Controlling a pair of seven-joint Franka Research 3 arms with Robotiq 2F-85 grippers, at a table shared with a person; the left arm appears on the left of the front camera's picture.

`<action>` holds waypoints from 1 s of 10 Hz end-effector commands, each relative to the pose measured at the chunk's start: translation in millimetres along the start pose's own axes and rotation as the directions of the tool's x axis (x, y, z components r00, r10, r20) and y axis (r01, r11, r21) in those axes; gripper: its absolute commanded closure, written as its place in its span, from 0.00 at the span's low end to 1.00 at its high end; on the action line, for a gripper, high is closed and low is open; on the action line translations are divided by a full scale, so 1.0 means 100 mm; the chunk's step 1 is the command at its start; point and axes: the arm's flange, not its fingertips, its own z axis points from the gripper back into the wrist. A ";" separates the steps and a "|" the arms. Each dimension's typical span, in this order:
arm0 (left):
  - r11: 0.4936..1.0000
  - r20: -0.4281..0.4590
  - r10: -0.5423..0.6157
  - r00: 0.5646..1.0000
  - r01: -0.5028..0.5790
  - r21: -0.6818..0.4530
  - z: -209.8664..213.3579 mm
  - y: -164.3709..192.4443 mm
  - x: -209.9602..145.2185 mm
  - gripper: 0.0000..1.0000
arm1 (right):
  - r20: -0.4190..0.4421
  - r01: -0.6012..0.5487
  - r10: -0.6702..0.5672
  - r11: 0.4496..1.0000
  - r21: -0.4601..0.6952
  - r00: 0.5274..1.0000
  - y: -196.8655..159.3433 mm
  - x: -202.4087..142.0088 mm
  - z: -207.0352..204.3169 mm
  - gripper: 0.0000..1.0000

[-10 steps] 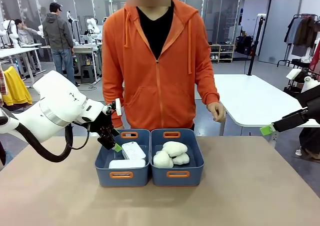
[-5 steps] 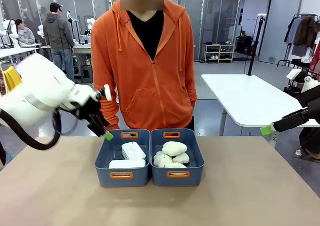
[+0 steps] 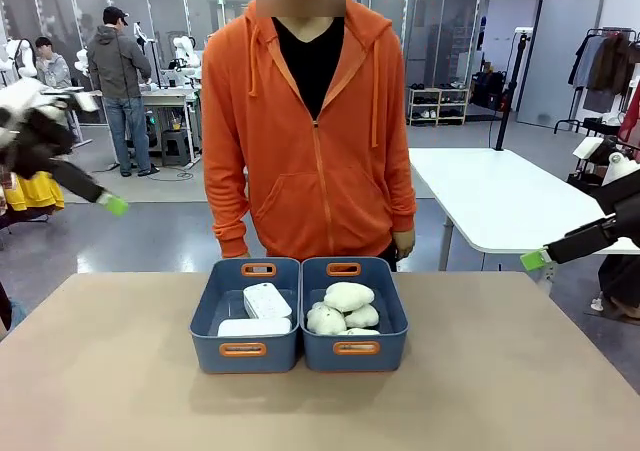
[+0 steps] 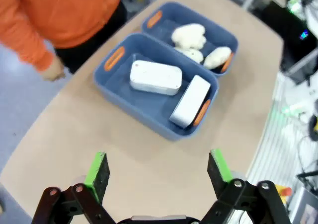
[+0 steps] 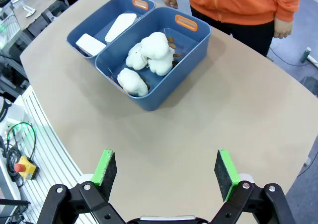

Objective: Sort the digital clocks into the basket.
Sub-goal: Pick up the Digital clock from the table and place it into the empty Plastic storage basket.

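Observation:
Two white digital clocks lie in the left dark-blue basket (image 3: pixel 204 317): one clock (image 3: pixel 267 300) toward the back, the other clock (image 3: pixel 254 327) along the front wall. In the left wrist view both clocks (image 4: pixel 155 77) (image 4: pixel 190 101) rest inside the basket (image 4: pixel 149 124). My left gripper (image 3: pixel 108 203) hangs high at the far left, away from the table; in its own view the left gripper (image 4: pixel 159 172) is open and empty. My right gripper (image 3: pixel 533 260) stays off the table's right edge, and the right gripper (image 5: pixel 164 173) is open and empty above bare tabletop.
A second blue tub (image 3: pixel 396 316) touches the basket's right side and holds cream plush toys (image 3: pixel 345 307). A person in an orange hoodie (image 3: pixel 310 141) stands behind both tubs, hands at their sides. A white table (image 3: pixel 500 196) stands at the back right.
My left arm has pulled away from above the basket, up and to the far left. The clocks have stayed in the basket. The right arm has not moved.

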 end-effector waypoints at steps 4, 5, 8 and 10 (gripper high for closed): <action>0.976 0.040 0.119 0.992 -0.124 0.180 0.17 -0.08 -0.85 0.00 | -0.013 0.002 -0.002 1.000 0.004 1.000 -0.01 0.03 0.01 0.00; 0.990 0.100 0.111 0.989 -0.119 0.082 0.42 -0.12 -0.77 0.00 | -0.013 0.002 -0.002 1.000 0.004 1.000 -0.01 0.03 0.01 0.00; 0.990 0.100 0.111 0.989 -0.119 0.082 0.42 -0.12 -0.77 0.00 | -0.013 0.002 -0.002 1.000 0.004 1.000 -0.01 0.03 0.01 0.00; 0.990 0.100 0.111 0.989 -0.119 0.082 0.42 -0.12 -0.77 0.00 | -0.013 0.002 -0.002 1.000 0.004 1.000 -0.01 0.03 0.01 0.00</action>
